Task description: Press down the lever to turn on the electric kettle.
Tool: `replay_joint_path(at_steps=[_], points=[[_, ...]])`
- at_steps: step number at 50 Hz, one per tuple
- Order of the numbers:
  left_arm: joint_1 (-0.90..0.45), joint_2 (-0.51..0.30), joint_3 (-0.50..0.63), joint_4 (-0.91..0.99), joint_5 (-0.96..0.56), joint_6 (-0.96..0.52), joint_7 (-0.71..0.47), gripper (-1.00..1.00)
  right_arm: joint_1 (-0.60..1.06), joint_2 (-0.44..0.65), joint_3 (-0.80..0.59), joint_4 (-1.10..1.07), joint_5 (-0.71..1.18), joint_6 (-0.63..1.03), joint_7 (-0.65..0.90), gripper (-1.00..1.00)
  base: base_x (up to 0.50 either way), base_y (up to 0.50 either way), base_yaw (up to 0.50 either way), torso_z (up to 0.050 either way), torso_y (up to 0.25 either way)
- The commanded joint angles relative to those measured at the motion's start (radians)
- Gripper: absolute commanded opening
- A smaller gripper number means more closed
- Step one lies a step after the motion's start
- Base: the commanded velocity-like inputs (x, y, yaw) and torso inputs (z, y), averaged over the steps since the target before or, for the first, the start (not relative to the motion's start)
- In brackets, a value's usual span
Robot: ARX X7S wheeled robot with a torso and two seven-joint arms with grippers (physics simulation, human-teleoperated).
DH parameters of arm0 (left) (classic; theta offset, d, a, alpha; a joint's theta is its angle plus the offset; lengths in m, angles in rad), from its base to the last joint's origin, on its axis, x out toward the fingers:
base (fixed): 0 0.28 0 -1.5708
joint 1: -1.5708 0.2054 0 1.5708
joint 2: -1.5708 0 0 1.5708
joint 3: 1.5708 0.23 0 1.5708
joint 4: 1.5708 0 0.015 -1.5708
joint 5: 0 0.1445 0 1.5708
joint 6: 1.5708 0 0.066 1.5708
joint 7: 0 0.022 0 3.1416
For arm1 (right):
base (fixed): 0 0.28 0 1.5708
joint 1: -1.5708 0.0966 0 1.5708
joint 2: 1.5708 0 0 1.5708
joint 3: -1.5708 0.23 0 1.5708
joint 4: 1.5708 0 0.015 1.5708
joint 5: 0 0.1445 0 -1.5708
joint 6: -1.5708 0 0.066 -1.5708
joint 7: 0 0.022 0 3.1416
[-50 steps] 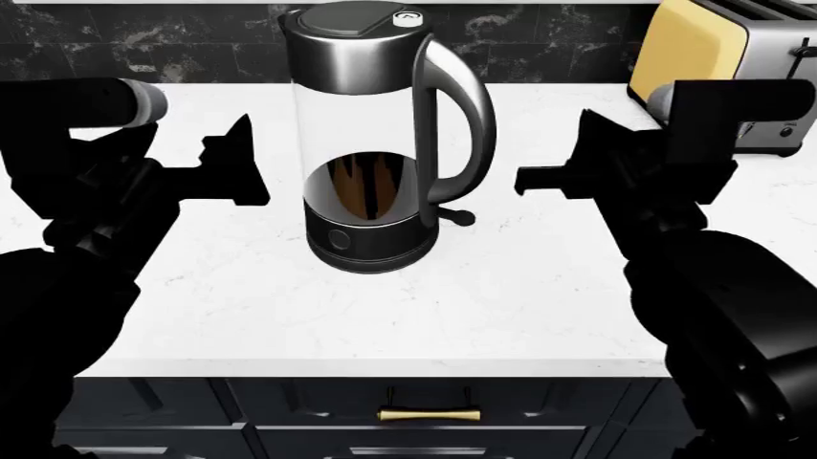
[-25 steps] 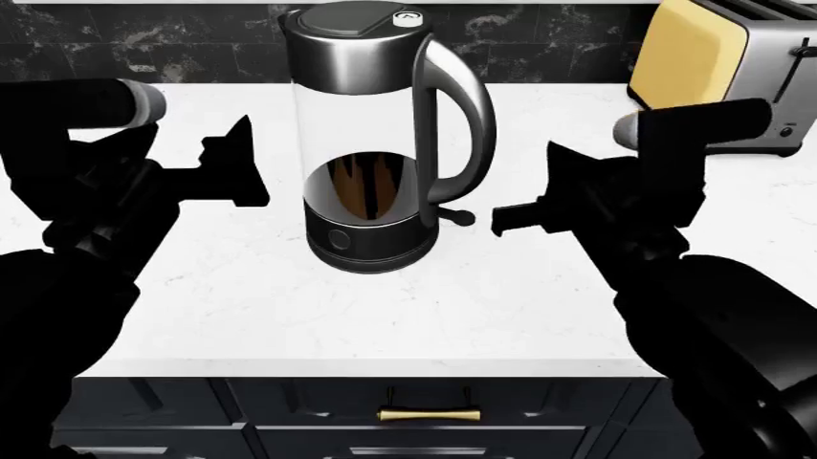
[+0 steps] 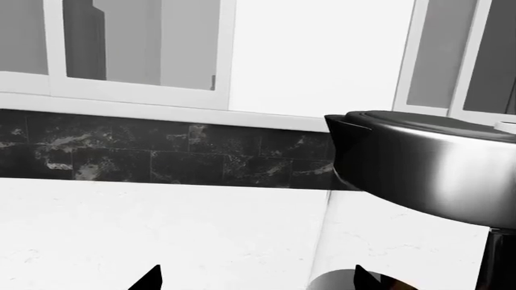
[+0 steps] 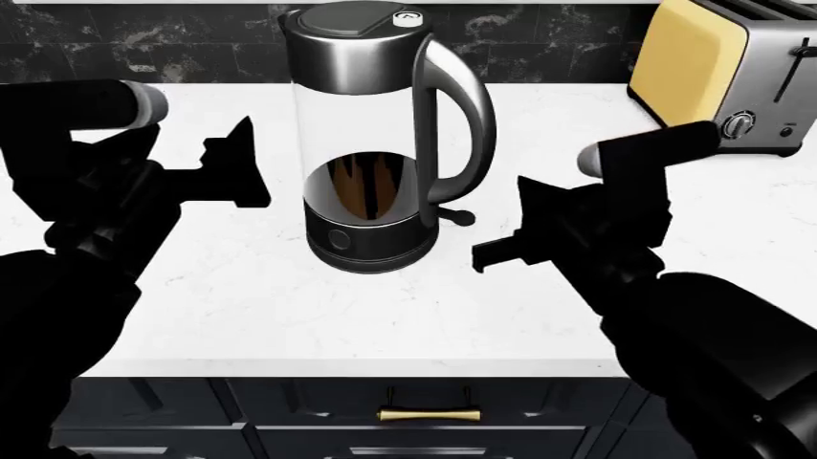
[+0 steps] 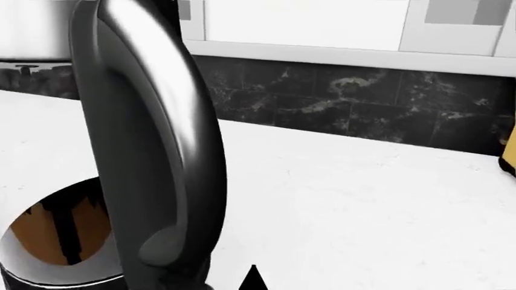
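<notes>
The electric kettle (image 4: 364,143) stands upright mid-counter: clear glass body, steel lid, big steel loop handle (image 4: 462,115) on its right, dark base. The lever (image 4: 461,218) is a small dark tab jutting right from the foot of the handle. My right gripper (image 4: 489,254) is shut to a single point, just right of and slightly nearer than the lever, not touching it. In the right wrist view the handle (image 5: 153,151) fills the left side, with the gripper's tip (image 5: 254,279) beside its foot. My left gripper (image 4: 243,167) is open and empty left of the kettle; its view shows the lid (image 3: 427,163).
A yellow and silver toaster (image 4: 715,67) stands at the back right on the white counter (image 4: 383,316). A dark marble backsplash (image 4: 153,43) runs behind. The counter's front edge is close below, above dark drawers with a brass pull (image 4: 430,415).
My right gripper has moved left and down, from beside the upper handle towards the foot of the handle and the lever. The left arm and the kettle have not moved.
</notes>
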Motion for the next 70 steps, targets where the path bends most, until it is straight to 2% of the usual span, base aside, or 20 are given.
replay_joint_path(at_steps=[1,38,50,70], points=[[-0.001,-0.002,0.007,-0.008,-0.003,0.009,-0.004,1.0,-0.003,0.004,-0.018,0.004,0.025,0.02,-0.013,-1.0,0.0,0.0,0.0,0.0,0.0],[0.003,-0.008,-0.004,-0.007,-0.035,0.007,-0.025,1.0,0.013,0.002,-0.064,0.056,0.043,0.027,-0.001,-1.0,0.0,0.0,0.0,0.0,0.0],[0.005,-0.011,0.003,-0.011,-0.039,0.014,-0.03,1.0,0.041,0.001,-0.036,0.06,0.073,0.069,0.012,-1.0,0.0,0.0,0.0,0.0,0.0],[0.008,-0.016,0.006,-0.014,-0.051,0.02,-0.039,1.0,0.035,0.001,-0.048,0.067,0.078,0.042,0.019,-1.0,0.0,0.0,0.0,0.0,0.0]])
